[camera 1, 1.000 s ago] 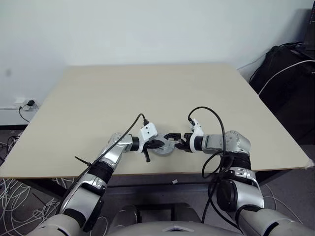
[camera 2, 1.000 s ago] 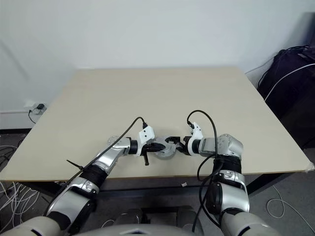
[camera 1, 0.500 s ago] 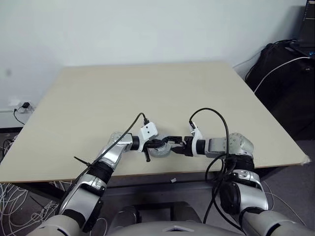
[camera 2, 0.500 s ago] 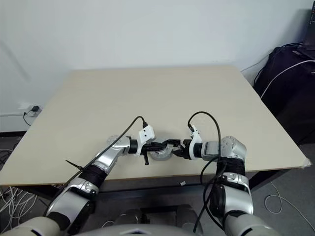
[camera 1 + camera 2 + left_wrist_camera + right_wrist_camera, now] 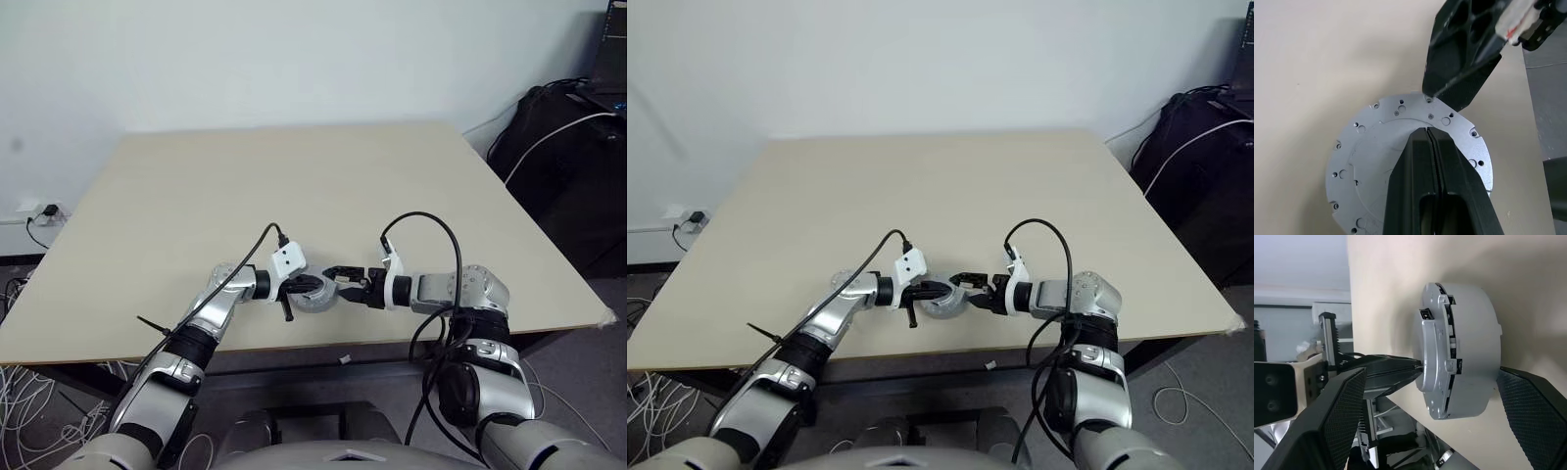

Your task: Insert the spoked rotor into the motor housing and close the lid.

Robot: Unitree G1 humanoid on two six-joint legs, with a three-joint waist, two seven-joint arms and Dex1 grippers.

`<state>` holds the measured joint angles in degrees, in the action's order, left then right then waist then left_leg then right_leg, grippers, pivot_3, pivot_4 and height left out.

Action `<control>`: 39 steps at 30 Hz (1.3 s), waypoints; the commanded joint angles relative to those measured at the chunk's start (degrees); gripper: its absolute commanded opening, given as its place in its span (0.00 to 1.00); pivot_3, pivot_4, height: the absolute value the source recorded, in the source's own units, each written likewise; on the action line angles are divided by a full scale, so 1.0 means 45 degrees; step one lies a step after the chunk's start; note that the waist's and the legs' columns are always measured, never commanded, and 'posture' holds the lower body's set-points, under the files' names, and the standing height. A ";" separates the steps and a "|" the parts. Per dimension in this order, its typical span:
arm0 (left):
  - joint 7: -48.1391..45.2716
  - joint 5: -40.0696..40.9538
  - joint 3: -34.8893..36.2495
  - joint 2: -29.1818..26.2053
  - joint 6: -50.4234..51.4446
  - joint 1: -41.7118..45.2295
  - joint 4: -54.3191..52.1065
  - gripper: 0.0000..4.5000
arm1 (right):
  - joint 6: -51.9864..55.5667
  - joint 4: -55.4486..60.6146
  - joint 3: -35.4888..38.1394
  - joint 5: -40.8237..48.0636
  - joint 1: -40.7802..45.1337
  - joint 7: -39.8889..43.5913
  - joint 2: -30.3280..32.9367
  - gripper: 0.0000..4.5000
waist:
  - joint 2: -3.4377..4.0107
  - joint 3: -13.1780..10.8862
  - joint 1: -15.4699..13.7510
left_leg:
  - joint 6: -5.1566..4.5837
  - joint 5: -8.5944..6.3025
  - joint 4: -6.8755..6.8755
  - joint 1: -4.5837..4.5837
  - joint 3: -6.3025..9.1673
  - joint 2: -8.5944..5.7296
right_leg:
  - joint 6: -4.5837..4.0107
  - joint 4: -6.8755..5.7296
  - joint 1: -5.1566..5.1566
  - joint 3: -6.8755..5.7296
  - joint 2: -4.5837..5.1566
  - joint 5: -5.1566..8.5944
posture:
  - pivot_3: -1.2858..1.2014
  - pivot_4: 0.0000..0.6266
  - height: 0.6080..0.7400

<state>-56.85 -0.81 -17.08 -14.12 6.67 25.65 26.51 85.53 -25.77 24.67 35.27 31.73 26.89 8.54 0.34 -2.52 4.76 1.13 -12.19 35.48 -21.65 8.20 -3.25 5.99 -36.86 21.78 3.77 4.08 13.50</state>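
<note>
Table (image 5: 294, 176): pale beige top, the work sitting close to its near edge. Motor housing (image 5: 1464, 350): round silver-grey body resting on the table between the two arms, lid (image 5: 1376, 147) seated on top, its flat face dotted with small holes. Left gripper (image 5: 1428, 142): fingers pressed together, tips resting on the lid's face. Right gripper (image 5: 338, 274): fingers spread wide, standing either side of the housing, one fingertip (image 5: 1459, 73) just at the lid's rim.
</note>
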 commanded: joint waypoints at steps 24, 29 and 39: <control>0.0328 -0.0329 0.0267 -0.0250 -0.0320 -0.0419 0.1545 0.00 | -0.0520 0.1584 -0.1032 0.0862 0.0026 0.0827 -0.0329 0.35 | 0.0033 0.0024 -0.0134 | 0.0000 0.0000 0.0016 0.0009 0.0001 -0.0003 | 0.0012 0.0001 -0.0021 0.0000 0.0000 -0.0006 | 0.52 0.00 1.00; 0.0310 -0.0330 0.0289 -0.0235 -0.0269 -0.0372 0.1502 0.00 | -0.0629 0.1420 -0.1070 0.0827 0.0152 0.0867 -0.0340 0.69 | 0.0058 0.0039 -0.0184 | 0.0000 -0.0001 0.0016 0.0012 0.0002 -0.0005 | 0.0012 0.0003 -0.0023 0.0000 0.0000 -0.0006 | 0.52 0.00 1.00; 0.0258 -0.0258 0.0274 -0.0256 0.0232 -0.0415 0.0853 0.00 | -0.0736 0.1279 -0.1120 0.0765 0.0236 0.0782 -0.0405 0.99 | 0.0058 0.0039 -0.0189 | 0.0000 0.0000 0.0017 0.0011 0.0003 -0.0005 | 0.0012 0.0002 -0.0022 0.0000 0.0000 -0.0007 | 0.52 0.00 1.00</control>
<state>-54.78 -1.11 -12.96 -15.90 6.19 24.73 30.39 82.91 -21.75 19.64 35.68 30.25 28.64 8.21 0.60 -2.35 3.91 1.13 -12.19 35.55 -21.60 8.21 -3.27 6.04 -36.85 21.68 3.77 4.08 13.47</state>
